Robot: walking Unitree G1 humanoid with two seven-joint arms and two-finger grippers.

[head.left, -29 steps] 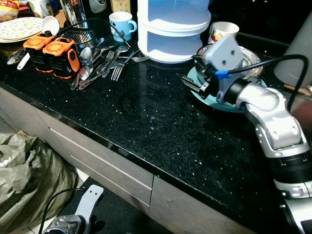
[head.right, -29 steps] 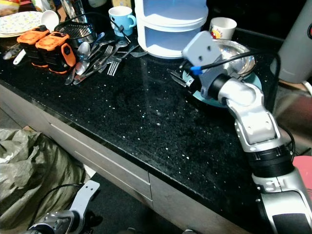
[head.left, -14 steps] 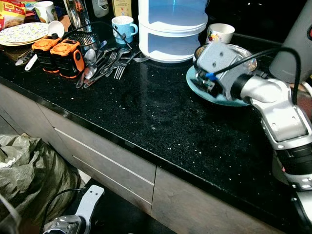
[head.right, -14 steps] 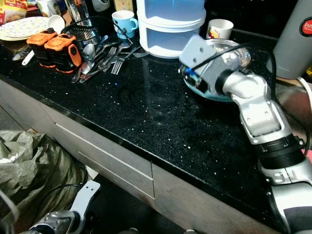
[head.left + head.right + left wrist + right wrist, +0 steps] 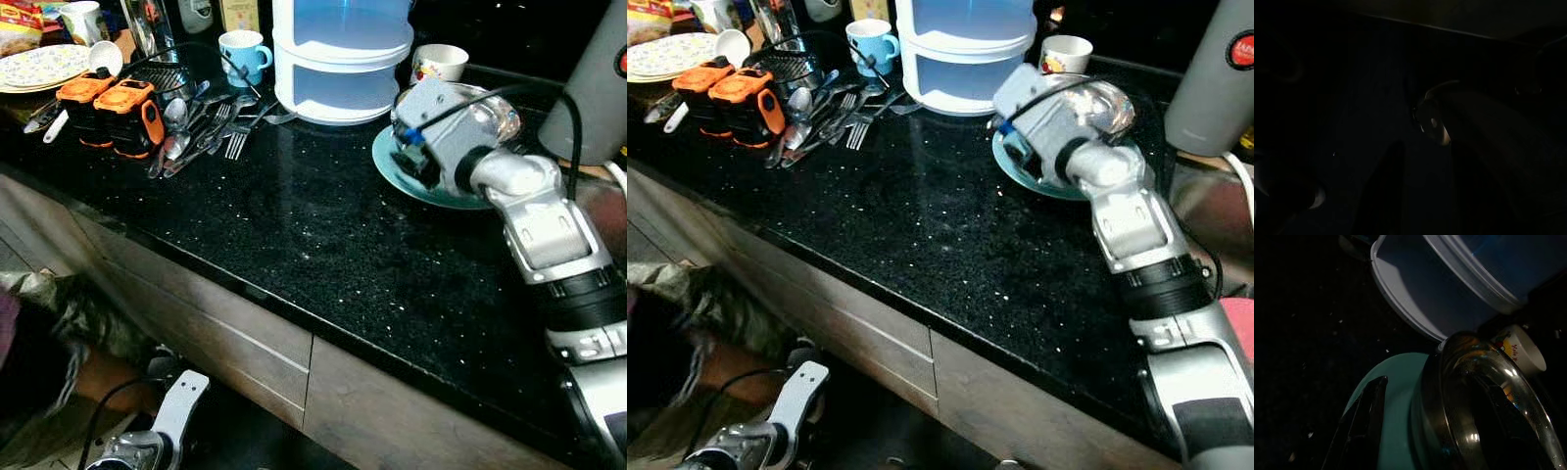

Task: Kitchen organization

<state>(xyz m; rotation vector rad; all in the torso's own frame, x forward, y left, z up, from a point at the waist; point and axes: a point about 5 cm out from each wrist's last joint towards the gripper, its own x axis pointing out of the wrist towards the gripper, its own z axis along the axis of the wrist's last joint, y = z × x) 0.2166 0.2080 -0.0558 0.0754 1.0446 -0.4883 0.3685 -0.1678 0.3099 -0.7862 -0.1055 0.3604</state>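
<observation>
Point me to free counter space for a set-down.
Bare patch: the black counter between the cutlery pile, the white tiered container and the teal plate. Crowded: back-left corner around the orange tools, and the plate, where the right gripper works.

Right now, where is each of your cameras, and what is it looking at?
Left and right eye: on my head, looking down at the black counter; right arm at the teal plate.
Left wrist: on the idle left arm; too dark to tell.
Right wrist: along one black finger, at plate and steel bowl.
Shared: plate, bowl, white cup.
</observation>
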